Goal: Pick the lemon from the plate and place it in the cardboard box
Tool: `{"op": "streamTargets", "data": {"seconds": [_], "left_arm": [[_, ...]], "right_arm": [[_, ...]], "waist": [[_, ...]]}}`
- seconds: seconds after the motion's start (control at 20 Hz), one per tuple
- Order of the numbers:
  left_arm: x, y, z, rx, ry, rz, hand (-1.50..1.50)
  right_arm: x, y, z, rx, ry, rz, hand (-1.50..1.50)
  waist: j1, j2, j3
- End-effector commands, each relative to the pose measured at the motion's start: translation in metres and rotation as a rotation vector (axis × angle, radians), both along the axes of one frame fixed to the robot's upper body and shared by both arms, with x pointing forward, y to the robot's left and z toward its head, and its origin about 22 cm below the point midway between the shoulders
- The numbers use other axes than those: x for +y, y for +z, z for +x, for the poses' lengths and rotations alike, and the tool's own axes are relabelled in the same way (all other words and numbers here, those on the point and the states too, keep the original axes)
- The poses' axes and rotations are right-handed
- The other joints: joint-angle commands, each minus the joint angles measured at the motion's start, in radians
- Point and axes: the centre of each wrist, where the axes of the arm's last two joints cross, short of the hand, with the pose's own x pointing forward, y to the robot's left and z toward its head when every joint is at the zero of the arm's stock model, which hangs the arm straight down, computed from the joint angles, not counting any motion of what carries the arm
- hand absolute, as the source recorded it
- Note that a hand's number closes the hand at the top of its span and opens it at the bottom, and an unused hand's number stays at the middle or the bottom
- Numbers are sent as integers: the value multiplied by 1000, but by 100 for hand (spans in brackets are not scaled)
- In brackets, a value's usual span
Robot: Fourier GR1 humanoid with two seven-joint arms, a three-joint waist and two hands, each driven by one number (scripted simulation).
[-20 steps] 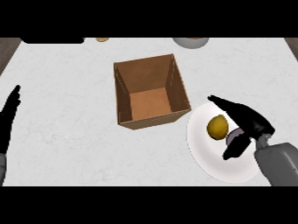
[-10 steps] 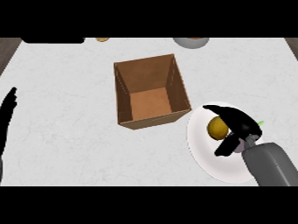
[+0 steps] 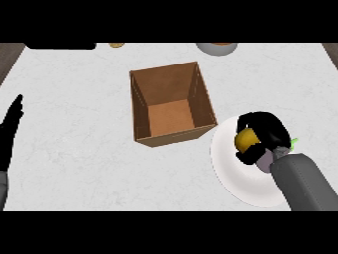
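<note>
Change since earlier frames: right black hand (image 3: 263,135) has come down over the yellow lemon (image 3: 244,140), fingers now curled round it, where they were spread above. Lemon: on the round white plate (image 3: 234,171), beside the open brown cardboard box (image 3: 173,105). Left black hand (image 3: 2,140): fingers straight, resting at desk (image 3: 76,163) edge. Advice: secure the wrap, lift straight, clear the box's near wall before release.
</note>
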Motion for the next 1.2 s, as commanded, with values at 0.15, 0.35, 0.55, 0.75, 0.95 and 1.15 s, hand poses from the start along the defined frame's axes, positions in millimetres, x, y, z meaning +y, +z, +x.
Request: {"op": "streamTargets", "data": {"seconds": [0.15,0.35,0.55,0.75,0.95,1.15], "left_arm": [[16,0,-8,12,54,17,0],[14,-11,-24,24,68,2,0],[14,-11,-22,18,66,-2,0],[12,2,-6,1,45,7,0],[6,2,-20,-3,12,2,0],[8,15,-9,4,14,20,0]], "right_arm": [[34,-24,-63,-52,-315,-36,150],[46,-9,-103,-111,-487,-58,150],[61,27,-136,-263,-551,-145,150],[77,81,-157,-463,-575,-133,150],[97,121,-171,-605,-491,-136,150],[120,153,-182,-610,-417,-108,150]], "waist": [[-48,-13,1],[-65,-23,-1],[-61,-16,-1],[-50,-10,0],[-9,-5,2],[-5,-1,3]]}}
